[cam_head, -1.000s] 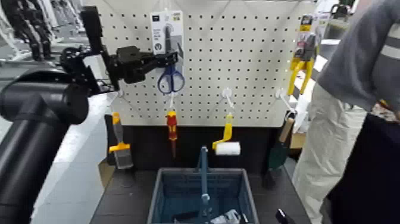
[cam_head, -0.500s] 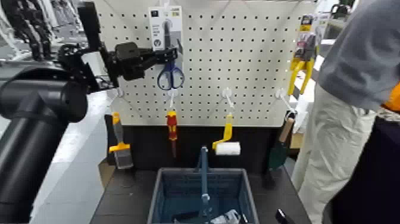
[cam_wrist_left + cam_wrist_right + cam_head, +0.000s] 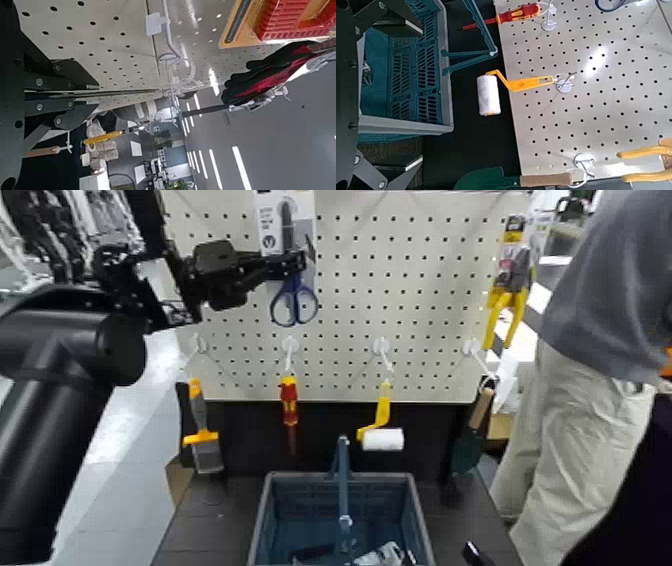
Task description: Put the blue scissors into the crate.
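Observation:
The blue scissors hang handles-down on their tall white card, high against the pegboard in the head view. My left gripper reaches in from the left and is shut on the card just above the blue loops. The card hangs a little above the screwdriver's white hook. The crate, blue-grey with an upright handle bar, stands on the dark table well below the scissors; it also fills one side of the right wrist view as the crate. My right gripper hovers beside it, open and holding nothing.
On the pegboard hang a red-and-yellow screwdriver, a yellow-handled paint roller, a scraper, a trowel and a yellow tool on a card. A person stands close at the right.
My left gripper has lifted the scissors card upward and slightly right. The person at the right has shifted.

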You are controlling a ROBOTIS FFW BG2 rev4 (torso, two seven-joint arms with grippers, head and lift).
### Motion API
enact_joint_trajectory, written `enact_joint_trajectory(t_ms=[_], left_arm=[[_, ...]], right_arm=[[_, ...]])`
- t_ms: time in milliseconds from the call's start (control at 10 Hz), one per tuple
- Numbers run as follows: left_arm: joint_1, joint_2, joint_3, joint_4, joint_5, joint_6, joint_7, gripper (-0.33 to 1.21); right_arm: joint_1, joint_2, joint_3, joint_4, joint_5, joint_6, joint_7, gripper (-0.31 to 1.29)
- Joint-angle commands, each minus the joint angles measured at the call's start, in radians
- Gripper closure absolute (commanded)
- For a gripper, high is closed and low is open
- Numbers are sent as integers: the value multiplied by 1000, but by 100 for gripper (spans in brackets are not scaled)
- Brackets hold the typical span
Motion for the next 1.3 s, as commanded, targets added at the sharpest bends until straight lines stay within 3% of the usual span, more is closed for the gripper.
enact_joint_trajectory(t_ms=[100,700,1300], left_arm=[[6,-4,3,-18,9,4,0,108],[106,-32,-3,-116,69,58,6,108],[387,-49,42,-268,141,207,86,108]], right_arm=[[0,-2,0,-1,0,1,0,18],[8,-2,-6,-2,0,3,0,18],[16,-8,-9,-16,0,28,-5,19]])
